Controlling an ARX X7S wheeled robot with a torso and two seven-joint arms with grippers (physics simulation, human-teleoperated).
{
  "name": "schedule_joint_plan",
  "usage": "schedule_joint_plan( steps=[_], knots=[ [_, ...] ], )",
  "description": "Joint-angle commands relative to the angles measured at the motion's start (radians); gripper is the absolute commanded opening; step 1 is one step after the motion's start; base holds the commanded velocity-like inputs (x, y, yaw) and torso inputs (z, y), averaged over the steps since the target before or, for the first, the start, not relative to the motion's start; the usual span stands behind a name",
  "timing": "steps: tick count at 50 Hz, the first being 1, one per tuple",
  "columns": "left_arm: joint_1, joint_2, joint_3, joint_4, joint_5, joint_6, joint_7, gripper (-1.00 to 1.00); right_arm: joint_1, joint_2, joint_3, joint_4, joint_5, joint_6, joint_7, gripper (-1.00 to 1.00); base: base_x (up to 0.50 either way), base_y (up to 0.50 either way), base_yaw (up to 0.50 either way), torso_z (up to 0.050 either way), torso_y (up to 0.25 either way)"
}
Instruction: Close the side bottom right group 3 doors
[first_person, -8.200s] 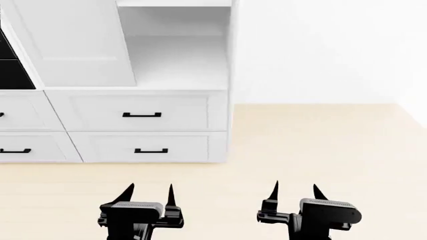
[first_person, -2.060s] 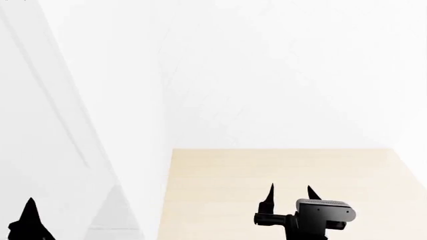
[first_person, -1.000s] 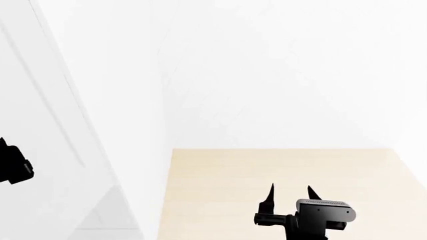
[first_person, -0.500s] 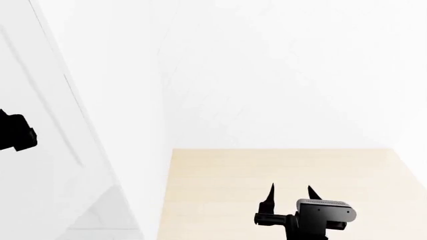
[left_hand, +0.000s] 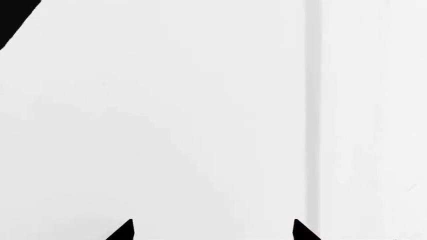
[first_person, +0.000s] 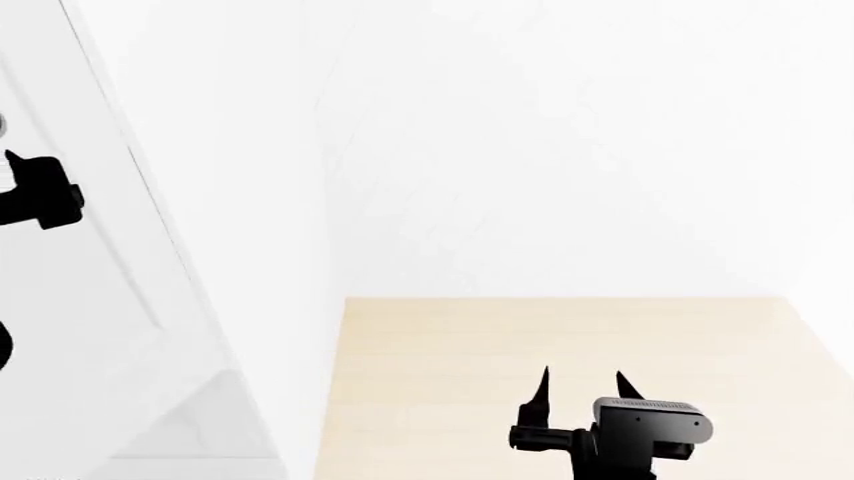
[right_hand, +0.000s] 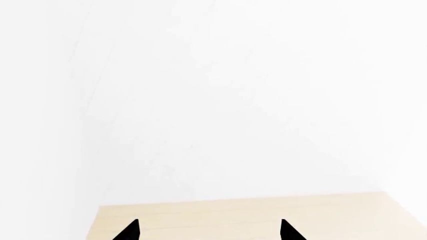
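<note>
I see the left gripper (first_person: 34, 190) cut off by the head view's left edge. The white door panel (first_person: 80, 330) overruns every frame edge; its handle is hidden.

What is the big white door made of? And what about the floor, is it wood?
The white door looks like painted wood or board: smooth, matte, with a recessed frame line showing in the left wrist view. It is a simulator's render, so that is only a guess. The floor looks like pale wood, light tan with faint plank lines.
</note>
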Motion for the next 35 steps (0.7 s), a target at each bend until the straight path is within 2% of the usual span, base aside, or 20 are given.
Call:
schedule_joint_plan(
  steps=[1, 20, 35],
  knots=[
    [-0.197, 0.054, 0.048, -0.093, 0.008, 0.014, 0.100, 1.00, 0.001, -0.002, 0.000, 0.005, -0.001, -0.002, -0.001, 1.00, 0.01, 0.00, 0.00, 0.010, 0.000],
    [-0.385, 0.148, 0.123, -0.258, 0.096, -0.070, 0.163, 1.00, 0.001, -0.002, 0.000, 0.005, -0.003, -0.002, 0.001, 1.00, 0.01, 0.00, -0.01, 0.002, 0.000],
    [-0.568, 0.273, 0.204, -0.403, 0.185, -0.118, 0.235, 1.00, -0.002, 0.004, 0.001, -0.013, -0.002, 0.003, 0.008, 1.00, 0.00, 0.00, 0.00, 0.002, 0.000]
  ],
)
